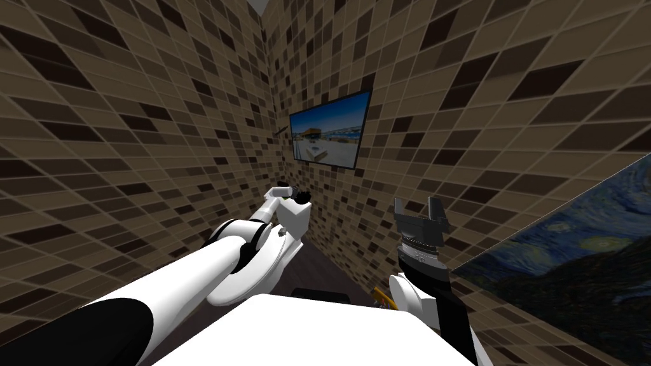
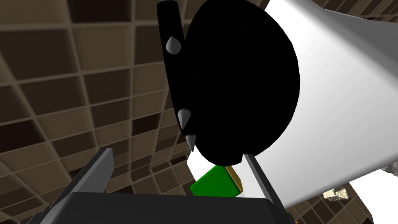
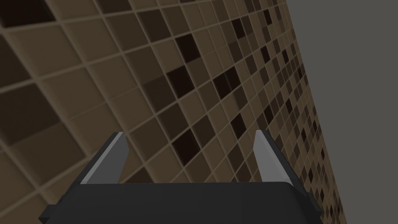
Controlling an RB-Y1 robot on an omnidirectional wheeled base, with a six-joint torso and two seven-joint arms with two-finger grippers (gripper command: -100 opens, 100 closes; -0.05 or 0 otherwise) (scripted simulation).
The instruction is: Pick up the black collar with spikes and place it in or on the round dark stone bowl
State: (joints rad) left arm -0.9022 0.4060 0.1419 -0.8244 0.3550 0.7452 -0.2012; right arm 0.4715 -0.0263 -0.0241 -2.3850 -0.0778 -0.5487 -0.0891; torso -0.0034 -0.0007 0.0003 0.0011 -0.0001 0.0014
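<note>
Left wrist view: black collar with grey cone spikes, beyond spread left claw; right claw spread too.

We are in a home: brown mosaic wall tiles, a flat screen at twelve o'clock, a night-sky painting at four.

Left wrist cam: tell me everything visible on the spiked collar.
The black collar shows edge-on as a narrow matte black band with three grey cone spikes sticking out of its outer face. It stands just past the left gripper, beyond the open fingers, not between them. Behind it sits a large black oval; I cannot tell whether they touch or what supports the collar.
</note>
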